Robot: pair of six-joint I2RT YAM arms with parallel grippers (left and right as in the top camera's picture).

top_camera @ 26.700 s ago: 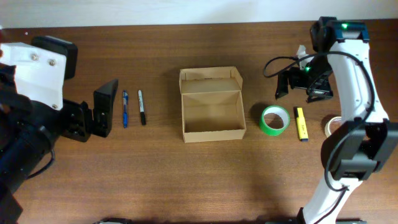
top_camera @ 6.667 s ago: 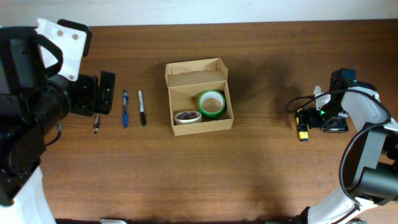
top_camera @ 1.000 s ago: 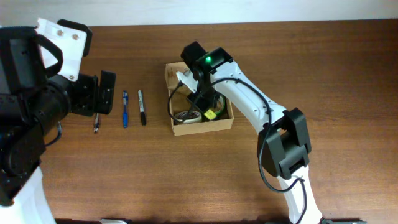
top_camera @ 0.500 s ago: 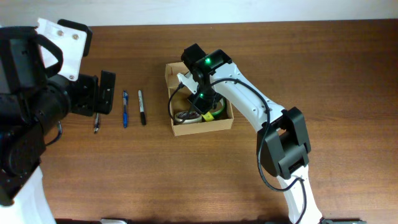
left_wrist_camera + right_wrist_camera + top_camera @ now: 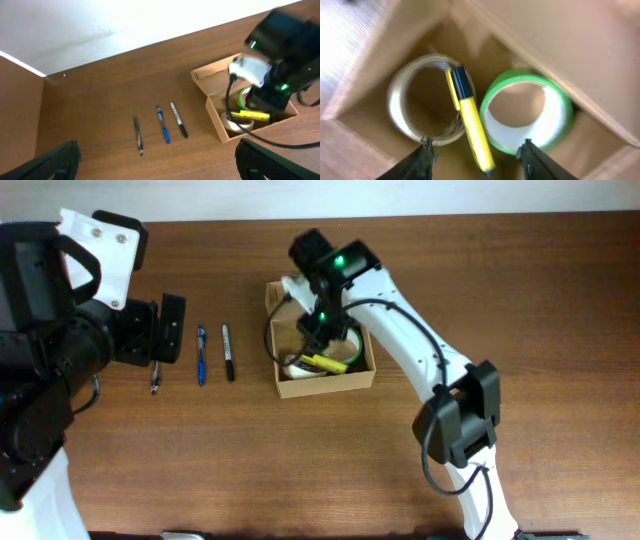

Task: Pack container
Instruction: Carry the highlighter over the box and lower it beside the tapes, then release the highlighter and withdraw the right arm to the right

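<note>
Where the cardboard container [image 5: 330, 388] gapes, a slim yellow highlighter [image 5: 325, 362] lies.

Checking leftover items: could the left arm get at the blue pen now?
Likely yes: the blue pen lies uncovered beside the open left end effector, and the right arm is over the box.

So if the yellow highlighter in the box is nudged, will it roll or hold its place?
It would probably shift easily: the yellow highlighter rests on the clear tape roll's rim beside the green tape roll, not flat on the container floor. Its rounded barrel may roll or slide off. It looks stiff and likely light.
</note>
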